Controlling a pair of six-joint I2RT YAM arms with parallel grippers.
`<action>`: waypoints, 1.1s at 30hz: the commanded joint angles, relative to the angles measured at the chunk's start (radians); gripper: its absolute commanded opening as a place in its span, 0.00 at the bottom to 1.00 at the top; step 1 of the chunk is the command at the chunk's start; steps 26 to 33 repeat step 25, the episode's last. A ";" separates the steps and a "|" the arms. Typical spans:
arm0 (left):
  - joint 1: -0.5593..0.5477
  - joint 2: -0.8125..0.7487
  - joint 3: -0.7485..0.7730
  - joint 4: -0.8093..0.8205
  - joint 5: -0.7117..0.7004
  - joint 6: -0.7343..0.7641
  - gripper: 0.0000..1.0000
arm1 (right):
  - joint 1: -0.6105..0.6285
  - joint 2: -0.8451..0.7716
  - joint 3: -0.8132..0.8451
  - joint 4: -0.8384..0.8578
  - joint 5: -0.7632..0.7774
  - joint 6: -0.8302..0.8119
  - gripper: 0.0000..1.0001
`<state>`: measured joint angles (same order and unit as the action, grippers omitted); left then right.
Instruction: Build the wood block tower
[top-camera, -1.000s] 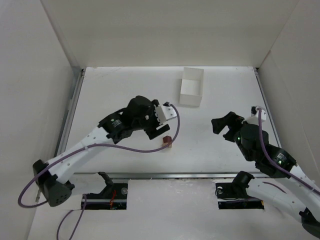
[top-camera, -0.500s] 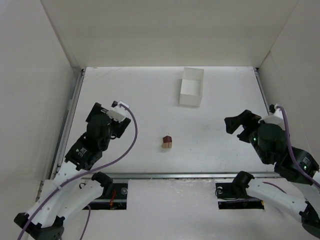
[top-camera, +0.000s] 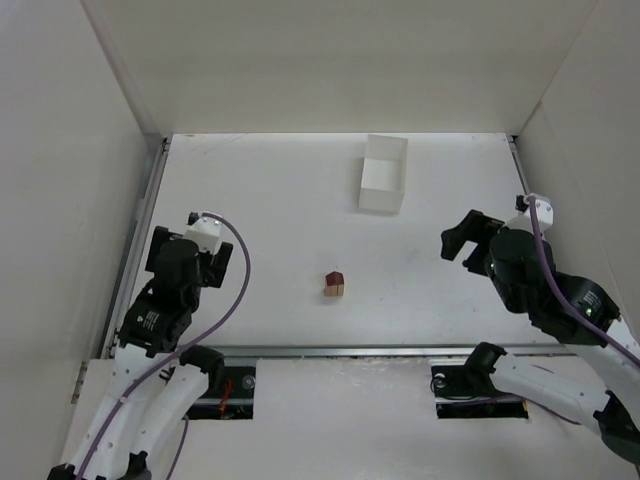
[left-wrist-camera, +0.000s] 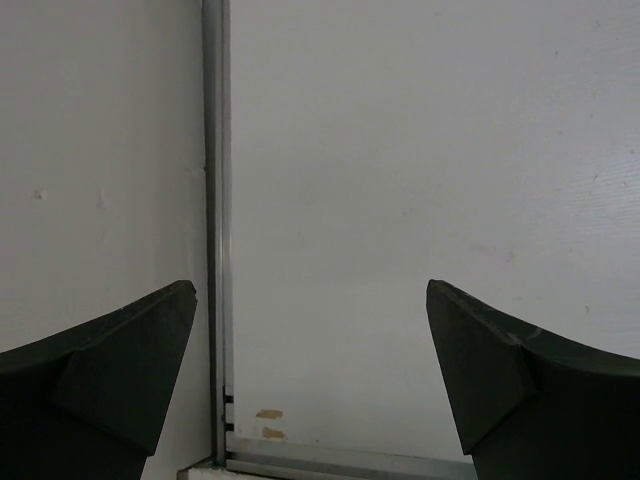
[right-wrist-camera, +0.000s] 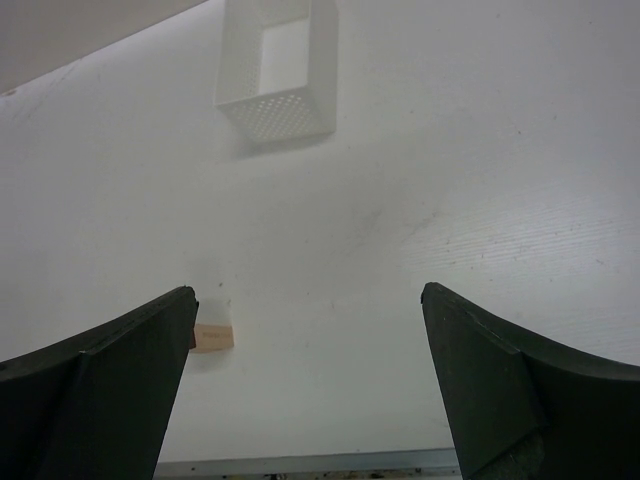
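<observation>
The small wood block tower, a dark reddish-brown block seated on a light tan block, is found standing free near the middle of the white counter, touched by neither arm. One second ago the left gripper was held right at this stack. It has since been drawn well away to the left edge, where only the metal rail and bare counter are recorded between its widely spread fingers, with nothing held. The stack is noted in the same place and attitude as half a second ago, so the release is judged clean and the placement stable. The right gripper is likewise spread and empty. It has shifted only slightly on the right side, and the tan block is seen just beside its left finger in the wrist view. The white square box stands well apart at the far side, and its contents cannot be made out. No further loose blocks are seen on the counter. The tower is therefore judged complete or nearly so, with both arms retired from it.
</observation>
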<state>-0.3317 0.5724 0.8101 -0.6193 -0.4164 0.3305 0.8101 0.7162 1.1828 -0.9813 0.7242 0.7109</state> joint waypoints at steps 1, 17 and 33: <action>0.022 -0.025 -0.005 -0.013 0.039 -0.048 1.00 | -0.005 -0.004 0.054 -0.007 0.014 0.002 1.00; 0.033 -0.034 -0.006 -0.040 0.088 -0.048 1.00 | -0.005 -0.121 -0.006 0.003 -0.055 0.012 1.00; 0.042 -0.052 -0.015 -0.040 0.097 -0.057 1.00 | -0.005 -0.121 -0.017 0.030 -0.065 0.012 1.00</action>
